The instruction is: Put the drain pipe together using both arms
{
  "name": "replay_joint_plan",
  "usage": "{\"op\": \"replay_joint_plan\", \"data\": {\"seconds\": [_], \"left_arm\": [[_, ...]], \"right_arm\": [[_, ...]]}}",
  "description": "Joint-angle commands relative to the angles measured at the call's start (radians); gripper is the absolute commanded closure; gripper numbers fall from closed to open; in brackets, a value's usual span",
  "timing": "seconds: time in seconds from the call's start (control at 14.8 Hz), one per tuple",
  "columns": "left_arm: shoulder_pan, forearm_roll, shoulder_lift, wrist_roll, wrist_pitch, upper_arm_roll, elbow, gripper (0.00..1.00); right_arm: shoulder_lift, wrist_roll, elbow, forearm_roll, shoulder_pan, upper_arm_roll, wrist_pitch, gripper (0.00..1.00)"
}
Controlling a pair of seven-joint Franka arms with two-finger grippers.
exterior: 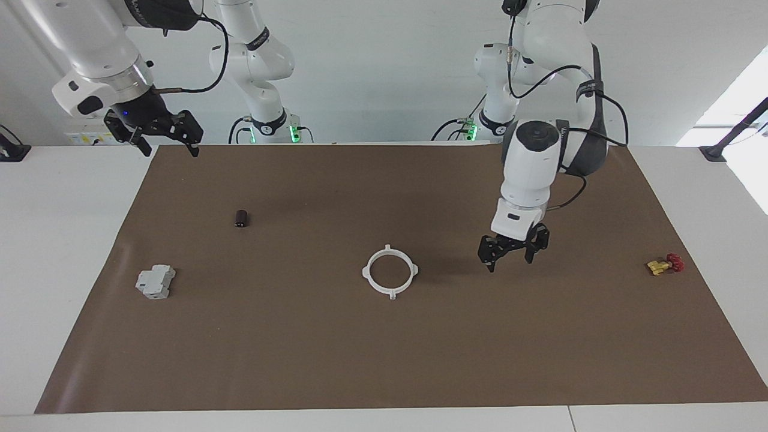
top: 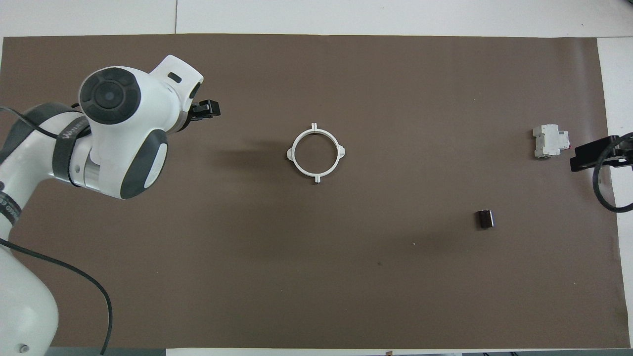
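The drain pipe [exterior: 390, 271] lies on the brown mat as one closed white ring with small tabs, near the middle of the table; it also shows in the overhead view [top: 315, 153]. My left gripper [exterior: 510, 260] hangs low over the mat beside the ring, toward the left arm's end, open and empty, apart from the ring. In the overhead view only its tip [top: 206, 109] shows past the arm. My right gripper [exterior: 168, 147] is raised over the mat's edge at the right arm's end, open and empty, and the arm waits there.
A grey blocky box [exterior: 155, 281] lies toward the right arm's end, also in the overhead view [top: 549, 141]. A small dark cylinder [exterior: 241, 218] lies nearer to the robots than it. A yellow-and-red valve [exterior: 665, 264] lies toward the left arm's end.
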Motion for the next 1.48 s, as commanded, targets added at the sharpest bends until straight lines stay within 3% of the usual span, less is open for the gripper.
{"op": "replay_joint_plan", "data": {"seconds": [0.0,0.34,0.67,1.21,1.41], "left_arm": [[0.071,-0.087,-0.051,0.132,-0.061,-0.009,-0.008,0.00],[0.195,-0.151,-0.137,0.379,-0.233,-0.001,0.023,0.00],[0.261,-0.152,-0.227,0.409,-0.375,0.002,0.041,0.00],[0.300,-0.152,-0.232,0.441,-0.653,0.005,0.221,0.00],[0.320,-0.151,-0.236,0.448,-0.698,0.005,0.238,0.00]], "right_arm": [[-0.009,-0.015,-0.010,0.002,-0.008,0.006,0.008,0.00],[-0.009,-0.015,-0.007,0.004,-0.008,0.006,0.008,0.00],[-0.009,-0.014,-0.010,0.002,-0.007,0.006,0.008,0.00],[-0.011,-0.012,-0.012,0.004,-0.005,0.006,0.008,0.00],[-0.011,-0.012,-0.013,0.004,-0.007,0.006,0.007,0.00]]}}
